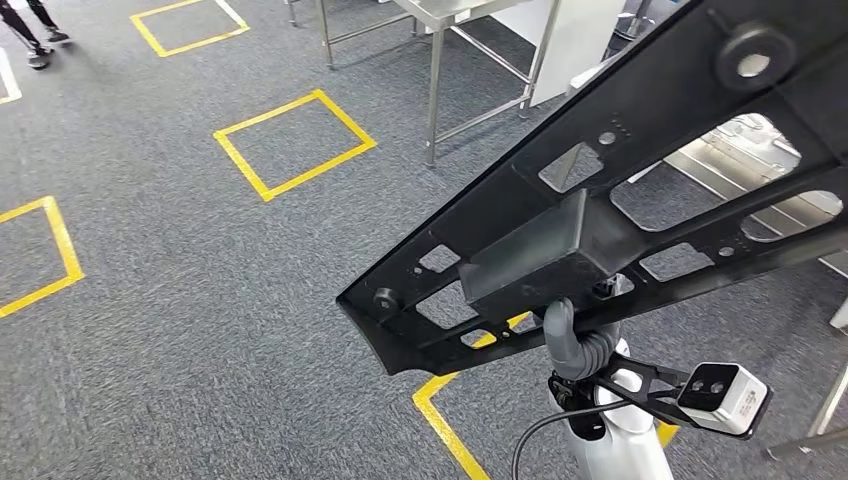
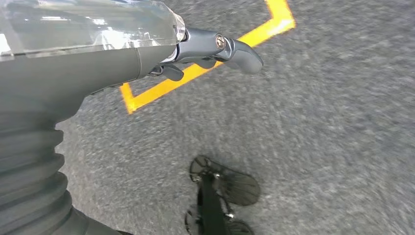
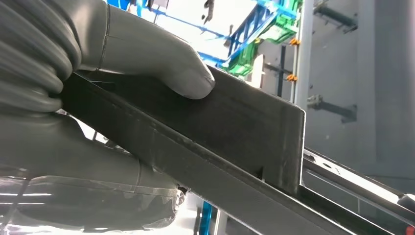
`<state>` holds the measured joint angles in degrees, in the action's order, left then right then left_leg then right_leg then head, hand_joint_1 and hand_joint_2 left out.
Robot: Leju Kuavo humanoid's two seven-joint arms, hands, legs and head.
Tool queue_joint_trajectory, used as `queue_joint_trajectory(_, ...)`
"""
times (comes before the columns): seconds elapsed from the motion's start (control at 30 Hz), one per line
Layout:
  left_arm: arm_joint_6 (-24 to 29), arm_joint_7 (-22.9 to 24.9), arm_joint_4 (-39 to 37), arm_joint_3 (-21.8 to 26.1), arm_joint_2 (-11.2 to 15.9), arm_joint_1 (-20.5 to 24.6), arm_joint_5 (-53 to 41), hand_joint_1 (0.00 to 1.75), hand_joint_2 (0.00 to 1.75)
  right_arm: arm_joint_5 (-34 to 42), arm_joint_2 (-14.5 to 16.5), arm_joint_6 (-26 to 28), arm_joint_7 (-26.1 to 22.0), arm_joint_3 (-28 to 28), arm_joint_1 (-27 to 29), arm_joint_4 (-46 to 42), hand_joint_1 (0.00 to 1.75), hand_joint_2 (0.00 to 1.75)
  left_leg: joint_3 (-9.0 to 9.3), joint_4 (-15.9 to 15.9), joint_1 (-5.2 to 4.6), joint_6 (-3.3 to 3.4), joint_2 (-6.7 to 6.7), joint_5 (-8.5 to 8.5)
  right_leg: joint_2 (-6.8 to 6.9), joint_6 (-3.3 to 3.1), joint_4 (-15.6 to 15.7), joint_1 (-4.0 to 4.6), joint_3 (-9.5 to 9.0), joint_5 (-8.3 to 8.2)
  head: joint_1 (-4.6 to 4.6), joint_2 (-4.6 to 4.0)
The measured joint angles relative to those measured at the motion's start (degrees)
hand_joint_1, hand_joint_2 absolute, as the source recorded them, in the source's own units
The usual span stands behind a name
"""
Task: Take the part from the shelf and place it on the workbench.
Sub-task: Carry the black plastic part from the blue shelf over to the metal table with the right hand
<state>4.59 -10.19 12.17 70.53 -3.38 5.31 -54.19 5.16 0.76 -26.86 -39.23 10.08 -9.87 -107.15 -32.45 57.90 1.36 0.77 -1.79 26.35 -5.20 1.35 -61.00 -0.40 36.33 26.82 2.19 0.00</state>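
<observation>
Head view: the part, a long black perforated frame with cut-outs and a raised box section near its middle, is held aloft and runs from about 7 o'clock to 1 o'clock across the picture. The right hand grips it from beneath, just below the box section, with grey fingers wrapped up to the lower edge. The frame overhangs the hand well out on both sides. Below lies grey carpet marked with yellow tape squares. A steel table stands at 12 o'clock, and a metal surface shows through the cut-outs at 2 o'clock; whether either is the workbench cannot be told. A person's legs stand at 10 o'clock, well apart.

Left wrist view: the left hand hangs over the carpet, holding nothing, its fingers loosely extended rather than curled. A yellow tape corner lies behind it.

Right wrist view: the thumb presses on the flat face of the box section, with the hand clamped around the bar below it. The grip appears firm.

Risk assessment: the part is in transit and not yet placed. A single hold on a long frame invites rotation in the hand. The far end could strike a table leg or edge during a turn. The frame also masks much of the head view, which may hamper judging the set-down.
</observation>
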Motion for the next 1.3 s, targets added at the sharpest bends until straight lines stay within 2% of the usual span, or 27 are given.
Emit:
queue_joint_trajectory(0.07,0.03,-0.05,0.00,0.01,0.09,-0.12,0.00,0.00,1.75,0.03,0.00,-0.01,0.00,-0.16,-0.07,0.00,1.75,1.75,0.06,-0.18,-0.25,0.45,1.59,0.03,3.66,0.35,-7.10,0.00,3.45,3.61,0.00,0.00)
queue_joint_trajectory(0.1,0.05,-0.05,0.00,0.02,0.14,-0.22,-0.01,0.00,1.75,0.04,0.00,-0.02,0.00,-0.20,-0.01,0.01,1.75,1.75,0.05,-0.17,-0.37,0.53,2.46,0.09,4.44,0.51,-10.91,-0.11,5.34,5.10,0.00,0.00)
queue_joint_trajectory(0.13,0.05,-0.04,0.00,0.03,0.18,-0.29,-0.02,0.00,1.75,0.04,0.00,-0.03,0.01,-0.23,0.08,0.02,1.75,1.75,0.06,-0.16,-0.47,0.58,3.29,0.17,4.76,0.61,-13.25,-0.21,6.52,5.65,0.00,0.00)
queue_joint_trajectory(0.17,0.05,-0.04,0.00,0.04,0.21,-0.27,-0.03,0.00,1.75,0.03,0.00,-0.05,0.01,-0.26,0.14,0.03,1.75,1.75,0.10,-0.16,-0.52,0.57,4.07,0.25,4.95,0.62,-13.36,-0.28,6.55,5.10,0.00,0.00)
queue_joint_trajectory(0.23,0.01,-0.05,0.00,0.04,0.22,-0.16,-0.09,0.00,1.75,0.02,0.00,-0.09,0.02,-0.30,0.17,0.03,1.75,1.75,0.41,-0.16,-0.60,0.40,5.44,0.46,5.99,0.32,-6.90,-0.24,3.01,1.59,0.00,0.00)
queue_joint_trajectory(0.27,-0.02,-0.05,0.00,0.04,0.21,-0.09,-0.13,0.00,1.75,0.01,0.00,-0.11,0.02,-0.31,0.16,0.03,1.75,1.75,0.64,-0.16,-0.69,0.22,5.99,0.61,7.36,-0.08,-2.61,0.03,0.62,0.14,0.00,0.00)
queue_joint_trajectory(0.3,-0.05,-0.07,0.00,0.04,0.20,-0.05,-0.18,0.00,1.75,-0.01,0.00,-0.10,0.01,-0.31,0.13,0.03,1.75,1.75,0.84,-0.16,-0.77,-0.03,6.48,0.76,8.50,-0.48,0.76,0.32,-1.20,-0.83,-0.01,0.00)
queue_joint_trajectory(0.37,-0.11,-0.08,0.00,0.04,0.19,0.00,-0.30,0.00,1.75,-0.04,-0.01,-0.07,0.01,-0.33,0.07,0.02,1.75,1.75,1.18,-0.25,-0.83,-0.65,7.49,1.00,9.43,-1.15,3.16,0.88,-2.32,-1.00,-0.01,0.00)
queue_joint_trajectory(0.43,-0.13,-0.08,0.00,0.04,0.20,0.11,-0.37,0.00,1.75,-0.07,-0.01,-0.04,0.01,-0.38,0.09,0.00,1.75,1.75,1.62,-0.38,-0.74,-1.36,8.16,1.24,8.02,-1.64,3.60,0.78,-2.39,-1.32,0.00,0.00)
queue_joint_trajectory(0.5,-0.14,-0.08,0.00,0.04,0.24,0.22,-0.39,0.00,1.75,-0.06,-0.01,-0.02,0.00,-0.45,0.04,-0.03,1.75,1.75,1.05,1.71,-0.63,-1.86,5.97,2.84,6.68,-2.23,4.33,0.35,-2.87,-1.74,0.00,0.00)
queue_joint_trajectory(0.57,-0.16,-0.05,-0.01,0.04,0.26,0.08,-0.42,0.00,1.75,-0.01,0.01,0.00,0.01,-0.49,-0.04,0.01,1.75,1.75,-2.02,8.38,-0.53,-2.08,3.00,6.35,5.39,-2.63,4.59,0.15,-3.10,-1.89,0.01,0.00)
queue_joint_trajectory(0.6,-0.16,0.00,-0.01,0.04,0.26,-0.08,-0.43,0.00,1.75,0.01,0.02,0.01,0.02,-0.49,-0.03,0.08,1.75,1.75,-4.04,12.37,-0.53,-2.14,2.47,7.93,4.64,-2.73,4.54,0.19,-3.07,-1.87,0.01,0.00)
queue_joint_trajectory(0.63,-0.16,0.04,-0.01,0.04,0.26,-0.23,-0.43,0.00,1.75,0.02,0.01,0.01,0.02,-0.50,0.02,0.20,1.75,1.75,-5.63,15.22,-0.53,-2.20,2.27,8.64,3.80,-2.77,4.47,0.22,-3.07,-1.84,0.01,0.00)
queue_joint_trajectory(0.67,-0.16,0.07,-0.01,0.04,0.27,-0.32,-0.43,0.00,1.75,0.02,0.01,0.01,0.02,-0.50,0.06,0.33,1.75,1.75,-6.30,16.02,-0.53,-2.21,2.20,8.14,2.92,-2.76,4.35,0.23,-3.09,-1.80,0.00,0.00)
queue_joint_trajectory(0.7,-0.16,0.09,-0.01,0.04,0.28,-0.33,-0.43,0.00,1.75,0.02,0.01,0.01,0.02,-0.50,0.08,0.44,1.75,1.75,-5.84,14.39,-0.51,-2.17,2.07,6.49,2.06,-2.68,4.20,0.22,-3.14,-1.72,0.00,0.00)
queue_joint_trajectory(0.73,-0.16,0.09,-0.01,0.04,0.29,-0.29,-0.43,0.00,1.75,0.02,0.00,0.01,0.02,-0.50,0.10,0.52,1.75,1.75,-4.41,10.79,-0.45,-2.08,1.60,4.13,1.25,-2.55,4.00,0.18,-3.20,-1.61,0.00,0.00)
queue_joint_trajectory(0.8,-0.17,0.09,0.00,0.04,0.33,-0.22,-0.43,0.00,1.75,0.03,0.01,0.02,0.02,-0.50,0.08,0.59,1.75,1.75,-1.25,3.23,-0.22,-1.78,-1.05,0.86,-0.15,-2.11,3.49,0.14,-3.03,-1.35,0.00,0.00)
queue_joint_trajectory(0.87,-0.17,0.10,0.00,0.04,0.34,-0.22,-0.43,0.00,1.75,0.03,0.01,0.02,0.02,-0.50,0.10,0.64,1.75,1.75,-0.06,0.30,-0.17,-1.37,-2.60,0.29,-1.32,-1.48,3.22,0.08,-2.51,-1.36,0.01,0.00)
queue_joint_trajectory(0.93,-0.17,0.11,-0.01,0.04,0.32,-0.15,-0.43,0.00,1.75,0.04,0.00,0.02,0.02,-0.51,0.15,0.66,1.75,1.75,0.06,-0.01,-0.23,-0.72,-1.46,0.09,-2.35,-0.71,3.32,-0.10,-2.17,-1.53,0.01,0.00)
queue_joint_trajectory(1.0,-0.17,0.10,-0.01,0.03,0.28,0.00,-0.43,0.00,1.75,0.04,-0.01,0.01,0.01,-0.54,0.09,0.64,1.75,1.75,0.34,-0.56,-0.15,0.06,-0.12,-0.18,-0.53,-0.13,1.67,-0.03,-1.33,-0.45,-0.01,0.00)
queue_joint_trajectory(1.07,-0.16,0.10,0.00,0.04,0.26,-0.03,-0.43,0.00,1.75,0.05,-0.02,0.00,0.01,-0.55,-0.05,0.68,1.75,1.75,0.50,-0.86,-0.22,0.51,1.37,-0.23,3.10,0.21,-4.56,0.06,1.80,2.77,-0.01,0.00)
queue_joint_trajectory(1.1,-0.14,0.10,0.00,0.04,0.27,-0.13,-0.43,0.00,1.75,0.05,-0.02,0.00,0.01,-0.55,-0.09,0.74,1.75,1.75,0.49,-0.85,-0.31,0.61,2.14,-0.16,4.20,0.35,-8.69,-0.03,3.97,4.50,0.00,0.00)
queue_joint_trajectory(1.13,-0.13,0.10,0.00,0.04,0.29,-0.22,-0.43,0.00,1.75,0.08,-0.03,0.01,0.02,-0.57,-0.08,0.81,1.75,1.75,0.49,-0.84,-0.38,0.64,2.91,-0.09,4.67,0.45,-11.94,-0.13,5.74,5.50,0.00,0.00)
queue_joint_trajectory(1.17,-0.15,0.09,0.00,0.04,0.31,-0.25,-0.42,0.00,1.75,0.13,-0.03,0.01,0.02,-0.60,-0.06,0.90,1.75,1.75,0.52,-0.83,-0.42,0.62,3.68,0.02,4.87,0.51,-13.42,-0.22,6.61,5.49,0.00,0.00)
queue_joint_trajectory(1.2,-0.18,0.06,0.00,0.04,0.32,-0.23,-0.40,0.00,1.75,0.18,-0.04,0.02,0.02,-0.66,-0.05,0.97,1.75,1.75,0.62,-0.82,-0.44,0.56,4.40,0.14,5.05,0.49,-12.43,-0.28,6.19,4.33,0.00,0.00)
queue_joint_trajectory(1.23,-0.23,0.01,0.00,0.04,0.33,-0.17,-0.40,0.00,1.75,0.23,-0.06,0.02,0.02,-0.74,-0.06,1.00,1.75,1.75,0.83,-0.82,-0.45,0.45,5.07,0.29,5.44,0.37,-9.11,-0.29,4.49,2.37,0.00,0.00)
queue_joint_trajectory(1.3,-0.39,-0.15,0.00,0.04,0.32,-0.04,-0.40,0.00,1.75,0.32,-0.08,0.05,0.02,-0.91,-0.08,1.00,1.75,1.75,1.37,-0.82,-0.58,0.06,6.20,0.69,7.99,-0.21,-0.46,0.11,-0.11,-1.00,0.00,0.00)
